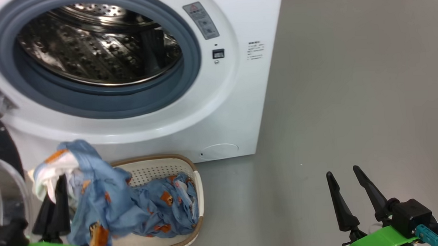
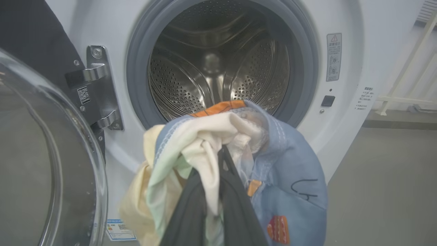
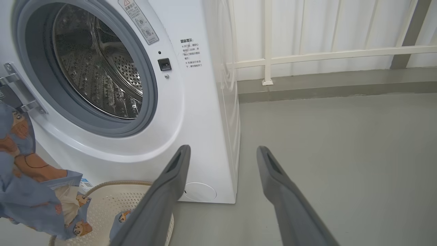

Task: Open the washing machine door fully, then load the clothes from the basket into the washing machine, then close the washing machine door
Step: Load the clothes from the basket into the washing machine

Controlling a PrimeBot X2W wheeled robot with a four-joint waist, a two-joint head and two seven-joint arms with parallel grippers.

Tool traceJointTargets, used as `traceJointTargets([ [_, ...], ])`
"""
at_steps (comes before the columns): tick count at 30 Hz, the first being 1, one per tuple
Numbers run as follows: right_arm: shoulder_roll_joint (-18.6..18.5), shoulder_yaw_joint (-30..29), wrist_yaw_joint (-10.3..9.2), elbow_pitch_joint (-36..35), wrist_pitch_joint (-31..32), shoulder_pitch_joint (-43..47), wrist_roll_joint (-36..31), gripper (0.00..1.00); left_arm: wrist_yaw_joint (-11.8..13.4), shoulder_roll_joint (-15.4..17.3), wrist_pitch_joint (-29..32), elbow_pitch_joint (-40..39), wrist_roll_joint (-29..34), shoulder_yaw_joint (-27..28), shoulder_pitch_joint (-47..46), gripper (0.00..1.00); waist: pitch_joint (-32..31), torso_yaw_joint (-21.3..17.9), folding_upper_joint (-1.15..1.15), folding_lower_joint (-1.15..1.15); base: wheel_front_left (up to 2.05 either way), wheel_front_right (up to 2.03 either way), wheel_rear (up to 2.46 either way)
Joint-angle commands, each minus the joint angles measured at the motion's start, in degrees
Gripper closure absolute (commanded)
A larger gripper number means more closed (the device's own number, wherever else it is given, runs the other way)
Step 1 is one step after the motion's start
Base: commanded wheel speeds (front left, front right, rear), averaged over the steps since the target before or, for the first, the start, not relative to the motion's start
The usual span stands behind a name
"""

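Observation:
The washing machine [image 1: 236, 100] stands with its steel drum [image 2: 211, 68] exposed. Its door [image 2: 41, 153], black with a clear glass bowl, hangs swung out to the left on a metal hinge [image 2: 99, 89]. My left gripper [image 1: 57, 189] is shut on a bunch of the clothes [image 2: 280, 171], light blue with orange prints and a pale white piece [image 2: 205, 136], lifted just below the drum opening. The blue fabric hangs above the cream basket [image 1: 158, 164], where more clothes [image 1: 163, 206] lie. My right gripper [image 1: 343, 173] is open above the bare floor, right of the basket.
Grey floor [image 1: 351, 95] stretches to the right of the machine. A white railing [image 3: 307, 54] runs along the wall behind. A round service flap [image 1: 219, 151] sits low on the machine's front, and a blue energy sticker [image 2: 119, 230] lies below the hinge.

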Motion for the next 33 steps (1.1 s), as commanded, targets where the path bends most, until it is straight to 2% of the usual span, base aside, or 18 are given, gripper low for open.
traceJointTargets([
  [1, -0.21, 1.74, 0.17, -1.57, -0.28, -1.63, 0.43, 0.00, -0.09, 2.05, -0.51, -0.80, -0.33, 1.56, -3.39, 1.00, 0.99, -1.23, 0.00, 0.00, 0.00, 0.00, 0.00],
  [18, -0.21, 3.47, 0.17, -3.45, -0.28, -2.81, 2.03, 0.00, -0.09, 10.13, -0.51, 3.88, -3.37, -0.71, -20.49, 1.00, 7.05, -6.54, 0.00, 0.00, 0.00, 0.00, 0.00],
  [33, -0.21, 5.77, 0.17, -5.80, -0.28, -4.06, 3.57, 0.00, -0.09, 16.57, -0.51, 10.08, -6.91, -4.06, -33.22, 1.00, 16.82, -9.82, 0.00, 0.00, 0.00, 0.00, 0.00],
])
